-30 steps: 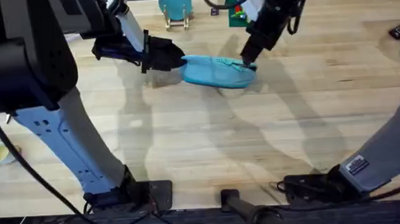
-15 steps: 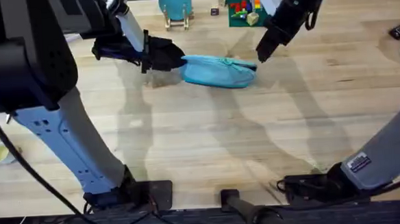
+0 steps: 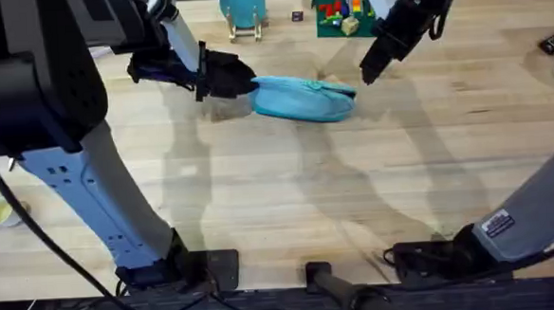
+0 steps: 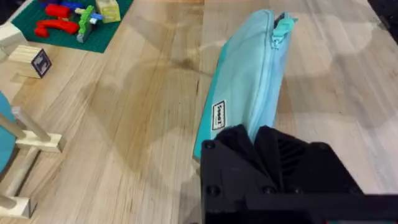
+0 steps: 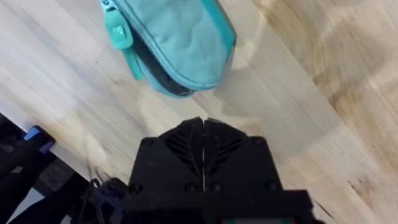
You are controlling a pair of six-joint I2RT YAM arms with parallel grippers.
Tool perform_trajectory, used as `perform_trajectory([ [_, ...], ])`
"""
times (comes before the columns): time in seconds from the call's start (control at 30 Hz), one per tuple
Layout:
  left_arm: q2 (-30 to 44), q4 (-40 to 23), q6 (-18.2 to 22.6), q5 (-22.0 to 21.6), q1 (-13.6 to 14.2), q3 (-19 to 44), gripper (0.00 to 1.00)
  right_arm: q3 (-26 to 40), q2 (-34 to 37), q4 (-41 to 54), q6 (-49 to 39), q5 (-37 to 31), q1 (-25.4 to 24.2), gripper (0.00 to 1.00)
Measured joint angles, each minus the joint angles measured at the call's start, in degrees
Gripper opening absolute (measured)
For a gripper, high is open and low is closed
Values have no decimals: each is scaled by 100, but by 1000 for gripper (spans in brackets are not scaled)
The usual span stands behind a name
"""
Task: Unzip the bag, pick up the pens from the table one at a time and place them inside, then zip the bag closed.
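Right gripper (image 3: 368, 74) now farther from bag (image 3: 303, 99), table (image 3: 279, 193) beneath.

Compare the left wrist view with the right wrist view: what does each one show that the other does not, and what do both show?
Left wrist view: a green plate with toy bricks, a wooden stand, a label on the bag, and the left pincer shut on the bag's end. Right wrist view: the right pincer shut, apart from the bag. Both: the bag, its teal pull tab, the table.

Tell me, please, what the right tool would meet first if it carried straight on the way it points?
Probably the zipper end of the light blue soft fabric pouch, or the pale wooden table just beside it; the right tool hangs close above, depth unclear.
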State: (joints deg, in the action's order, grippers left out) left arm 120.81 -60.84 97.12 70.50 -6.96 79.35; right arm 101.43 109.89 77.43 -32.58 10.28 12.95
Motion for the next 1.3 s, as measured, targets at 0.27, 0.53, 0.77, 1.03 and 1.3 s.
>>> perform_trajectory([
  [0.27, 0, 0, 0, -1, 0, 0, 41, 0, -1, 0, 3, 0, 0, 621],
  [0.53, 0, -4, 0, 0, 0, 0, 41, 0, -1, -2, 24, 19, 54, 996],
  [0.77, 0, -4, 0, 0, 0, 0, 41, 0, -291, 2, 20, 502, 127, 996],
  [1.03, 0, -4, 0, 0, 0, 0, 41, 9, -439, -467, -322, 1054, 127, 997],
  [1.3, 0, -4, 0, -2, 0, 0, 41, 11, -294, -601, -389, 1165, 269, 997],
])
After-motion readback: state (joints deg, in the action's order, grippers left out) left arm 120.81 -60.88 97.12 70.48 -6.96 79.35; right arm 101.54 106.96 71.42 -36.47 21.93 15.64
